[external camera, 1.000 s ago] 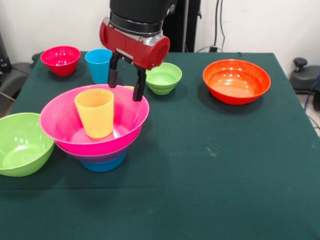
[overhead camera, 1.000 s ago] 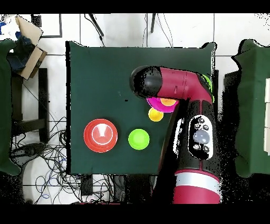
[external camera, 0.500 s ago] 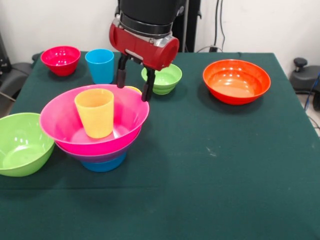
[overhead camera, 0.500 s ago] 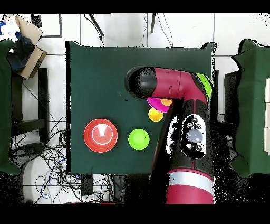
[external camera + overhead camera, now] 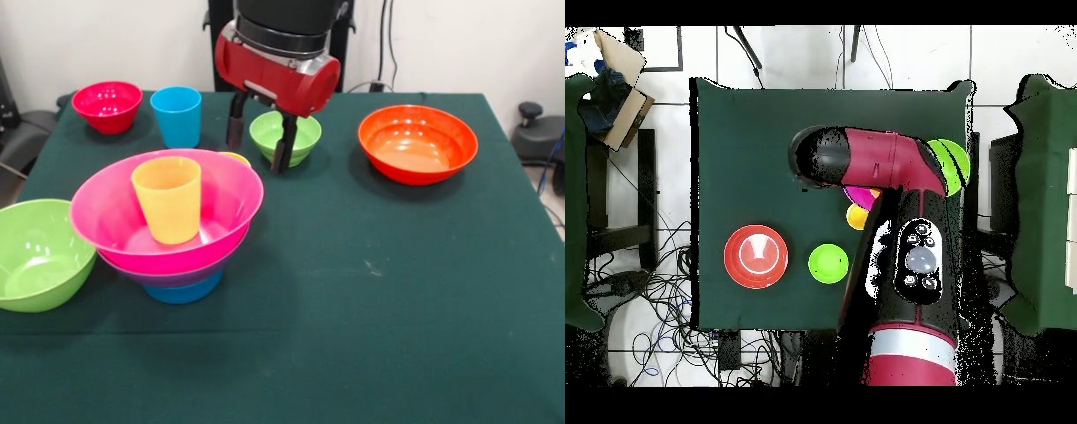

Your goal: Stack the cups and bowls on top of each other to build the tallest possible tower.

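Blocking the small green bowl (image 5: 296,132), the empty tool (image 5: 259,148) hangs spread.

Non-task bits — table & surroundings
Dark green tablecloth (image 5: 424,291) over table; cardboard box (image 5: 620,75) on floor at one side, cables (image 5: 645,320) tangled nearby — white wall (image 5: 459,44) behind.

On a dark green tablecloth (image 5: 397,291) sit a pink bowl (image 5: 221,199) holding an orange-yellow cup (image 5: 168,199), above what looks like a purple rim and a blue bowl (image 5: 184,289), beside lime green (image 5: 35,252), red (image 5: 107,105), orange (image 5: 417,142) and small green (image 5: 300,134) bowls and a sky blue cup (image 5: 176,115).
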`<move>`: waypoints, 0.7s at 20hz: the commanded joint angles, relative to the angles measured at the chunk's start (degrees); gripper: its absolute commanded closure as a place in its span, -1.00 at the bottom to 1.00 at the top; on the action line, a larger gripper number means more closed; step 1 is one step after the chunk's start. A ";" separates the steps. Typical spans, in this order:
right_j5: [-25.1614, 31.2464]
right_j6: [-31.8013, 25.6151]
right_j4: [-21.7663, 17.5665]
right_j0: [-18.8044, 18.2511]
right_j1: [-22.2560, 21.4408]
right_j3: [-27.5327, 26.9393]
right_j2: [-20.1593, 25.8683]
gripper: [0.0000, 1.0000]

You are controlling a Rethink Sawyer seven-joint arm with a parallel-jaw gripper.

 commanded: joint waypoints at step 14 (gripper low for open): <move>1.33 6.05 3.68 2.32 1.82 7.10 1.54 -1.00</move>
